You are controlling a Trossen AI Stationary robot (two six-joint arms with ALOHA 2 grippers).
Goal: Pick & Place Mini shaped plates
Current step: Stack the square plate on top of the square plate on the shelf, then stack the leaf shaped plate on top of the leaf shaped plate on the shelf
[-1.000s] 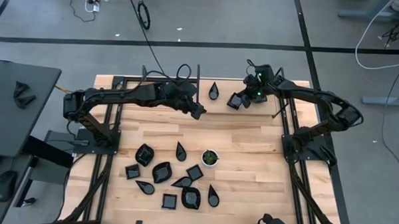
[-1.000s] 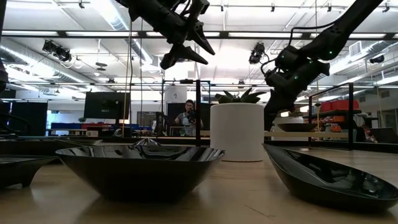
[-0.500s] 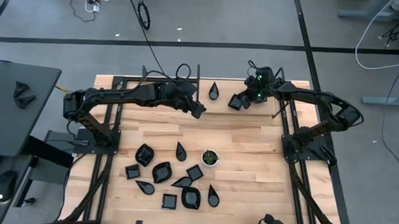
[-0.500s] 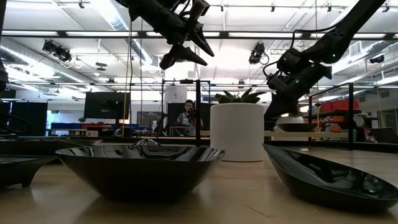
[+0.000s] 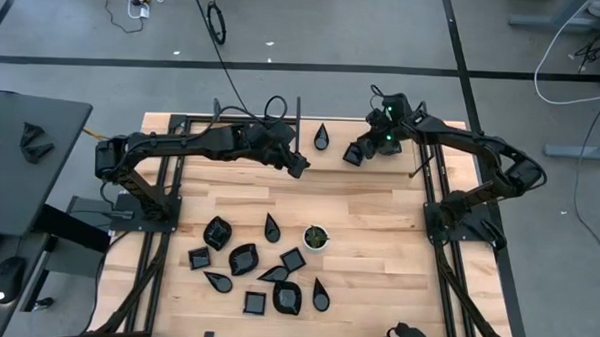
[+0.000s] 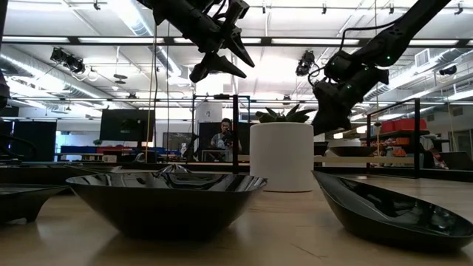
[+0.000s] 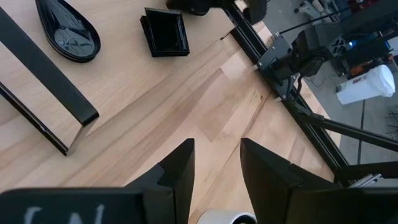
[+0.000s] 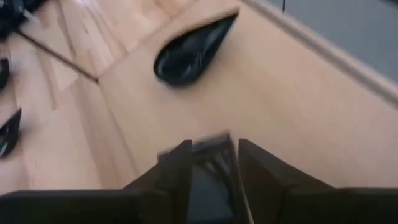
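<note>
A square black mini plate (image 5: 353,153) lies flat on the table's far part, with a teardrop plate (image 5: 322,137) to its left. My right gripper (image 5: 369,144) hovers just above the square plate, open and empty. In the right wrist view the square plate (image 8: 210,177) shows between the fingers and the teardrop plate (image 8: 193,50) lies beyond. My left gripper (image 5: 302,171) is open and empty, high above the table's middle (image 6: 250,70). Its wrist view (image 7: 217,146) shows the square plate (image 7: 165,32) and the teardrop plate (image 7: 67,31).
Several more black plates (image 5: 243,258) lie clustered on the near part of the table, beside a small white cup with green inside (image 5: 316,236). A black metal frame post (image 5: 299,123) stands at the far middle. Bare wood (image 5: 378,221) lies between the far plates and the cluster.
My right gripper has stayed about where it was over the square plate. The plate stays where it was on the table.
</note>
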